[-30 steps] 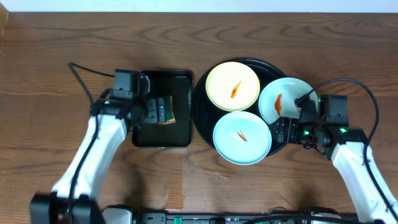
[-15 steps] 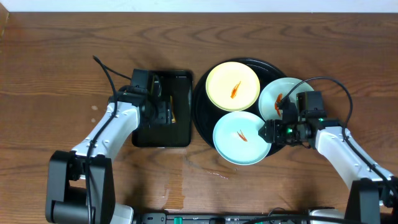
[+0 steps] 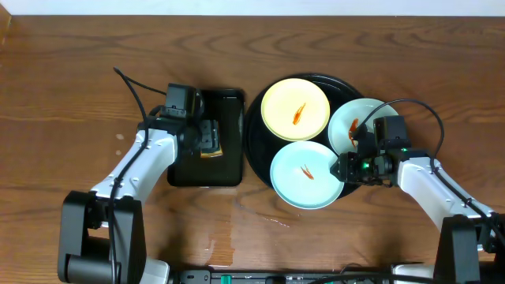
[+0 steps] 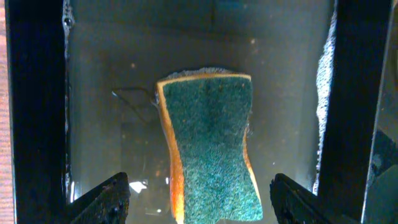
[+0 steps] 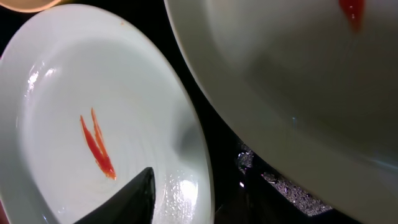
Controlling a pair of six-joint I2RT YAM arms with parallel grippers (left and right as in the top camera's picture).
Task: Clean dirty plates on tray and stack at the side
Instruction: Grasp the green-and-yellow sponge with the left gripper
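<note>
right claw (image 5: pixel 196 186) straddles near mint plate (image 5: pixel 74 93) rim, on black tray (image 3: pixel 252 130).

three plates (image 3: pixel 296 110), sauce-smeared — on black tray (image 3: pixel 252 139)

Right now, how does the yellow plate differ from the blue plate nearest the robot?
The yellow plate sits at the tray's far side. The blue plate sits at the near side, overhanging the rim. The yellow plate's sauce mark is one streak, while the blue plate's is two thin strokes. Both are round, shallow and dirty.
</note>
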